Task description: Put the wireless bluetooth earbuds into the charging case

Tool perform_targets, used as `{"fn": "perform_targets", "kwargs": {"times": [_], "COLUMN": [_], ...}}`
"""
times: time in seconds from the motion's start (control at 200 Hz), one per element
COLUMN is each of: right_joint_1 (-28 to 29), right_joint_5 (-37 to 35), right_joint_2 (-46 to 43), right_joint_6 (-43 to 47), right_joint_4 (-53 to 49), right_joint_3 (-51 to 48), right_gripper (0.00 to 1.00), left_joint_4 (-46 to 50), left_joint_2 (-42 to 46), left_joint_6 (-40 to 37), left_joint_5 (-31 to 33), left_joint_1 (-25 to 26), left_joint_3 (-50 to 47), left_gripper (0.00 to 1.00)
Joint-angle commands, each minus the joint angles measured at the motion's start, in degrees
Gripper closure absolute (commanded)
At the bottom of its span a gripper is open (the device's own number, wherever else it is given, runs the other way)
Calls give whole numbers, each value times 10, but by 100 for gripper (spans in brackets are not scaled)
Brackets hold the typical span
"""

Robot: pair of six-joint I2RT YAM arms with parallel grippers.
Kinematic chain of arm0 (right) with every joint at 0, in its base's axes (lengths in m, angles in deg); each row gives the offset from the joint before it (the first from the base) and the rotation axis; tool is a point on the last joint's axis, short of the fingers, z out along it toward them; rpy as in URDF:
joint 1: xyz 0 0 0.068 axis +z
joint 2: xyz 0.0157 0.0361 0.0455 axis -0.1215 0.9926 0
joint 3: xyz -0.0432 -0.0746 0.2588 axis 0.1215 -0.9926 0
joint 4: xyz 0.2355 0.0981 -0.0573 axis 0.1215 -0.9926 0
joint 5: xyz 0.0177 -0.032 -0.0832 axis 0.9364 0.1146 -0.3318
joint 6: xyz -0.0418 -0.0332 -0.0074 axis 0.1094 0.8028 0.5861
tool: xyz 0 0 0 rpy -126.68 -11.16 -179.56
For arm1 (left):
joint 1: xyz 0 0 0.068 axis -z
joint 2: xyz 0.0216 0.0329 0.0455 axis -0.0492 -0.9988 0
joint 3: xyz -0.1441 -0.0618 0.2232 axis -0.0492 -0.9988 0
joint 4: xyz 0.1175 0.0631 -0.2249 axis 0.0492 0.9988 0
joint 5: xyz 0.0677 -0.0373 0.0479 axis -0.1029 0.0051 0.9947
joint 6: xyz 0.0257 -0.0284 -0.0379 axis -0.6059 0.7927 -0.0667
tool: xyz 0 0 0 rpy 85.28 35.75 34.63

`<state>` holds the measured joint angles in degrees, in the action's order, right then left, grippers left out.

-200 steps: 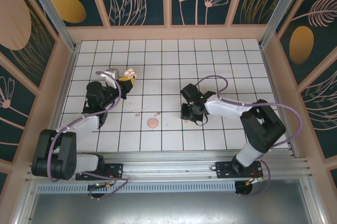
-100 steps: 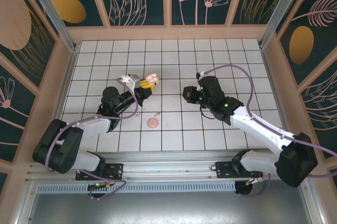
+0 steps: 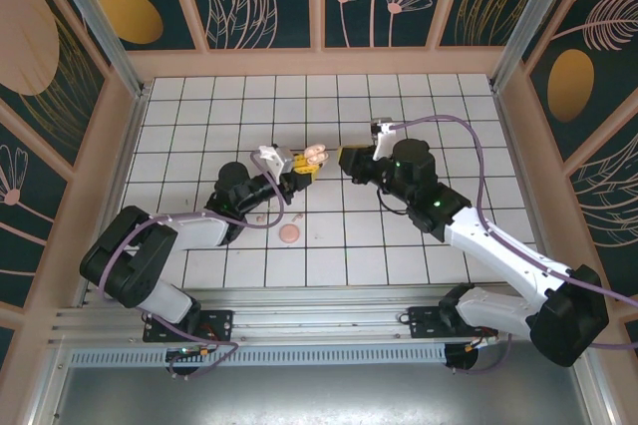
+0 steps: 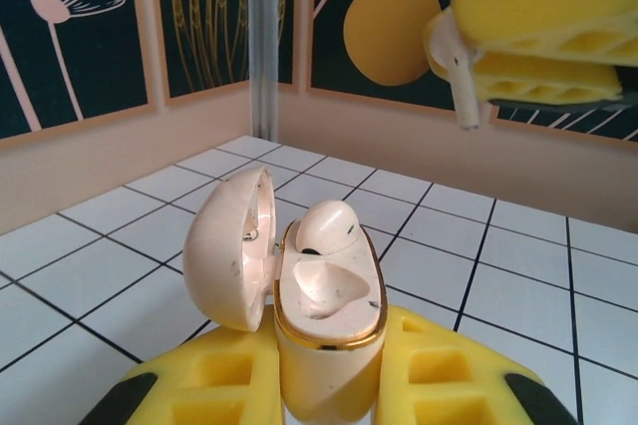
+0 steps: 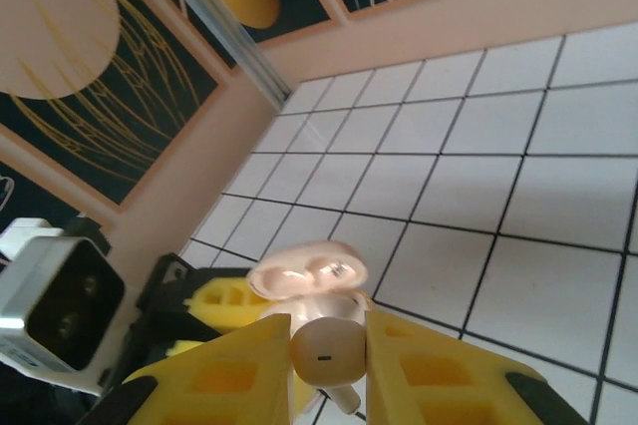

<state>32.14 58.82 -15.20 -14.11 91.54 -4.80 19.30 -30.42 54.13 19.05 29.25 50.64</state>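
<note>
My left gripper (image 4: 329, 370) is shut on the pale pink charging case (image 4: 331, 295), held upright with its lid (image 4: 227, 245) swung open to the left. One earbud (image 4: 324, 225) sits in the far slot; the near slot is bare. My right gripper (image 5: 327, 347) is shut on the second earbud (image 5: 327, 353), its stem pointing down. This earbud (image 4: 461, 86) hangs a little above and to the right of the case, apart from it. In the top view the left gripper (image 3: 299, 168) and right gripper (image 3: 349, 158) face each other at mid-table, the case (image 3: 315, 155) between them.
A coin-sized round pink disc (image 3: 289, 233) lies on the white tiled floor (image 3: 399, 116) just in front of the left gripper. Peach walls (image 3: 319, 61) with dark flower panels ring the floor. Purple cables loop over both arms.
The left gripper has carried the open case rightward to mid-table. The right arm has stretched out and swung up, bringing its earbud close to the case.
</note>
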Motion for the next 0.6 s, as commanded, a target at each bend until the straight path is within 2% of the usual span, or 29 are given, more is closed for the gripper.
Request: {"fn": "perform_targets", "kwargs": {"times": [0.0, 0.255, 0.596], "right_joint_1": [5, 12, 31], "right_joint_5": [17, 37, 14], "right_joint_2": [5, 44, 62], "right_joint_6": [23, 22, 17], "right_joint_4": [62, 97, 137], "right_joint_3": [-1, 4, -11], "right_gripper": [77, 77, 78], "left_joint_4": [-28, -26, -31], "left_joint_2": [-6, -5, -10], "left_joint_6": [-18, -10, 6], "left_joint_5": [5, 14, 16], "left_joint_1": [10, 18, 22], "left_joint_3": [20, 27, 38], "left_gripper": [90, 90, 90]}}
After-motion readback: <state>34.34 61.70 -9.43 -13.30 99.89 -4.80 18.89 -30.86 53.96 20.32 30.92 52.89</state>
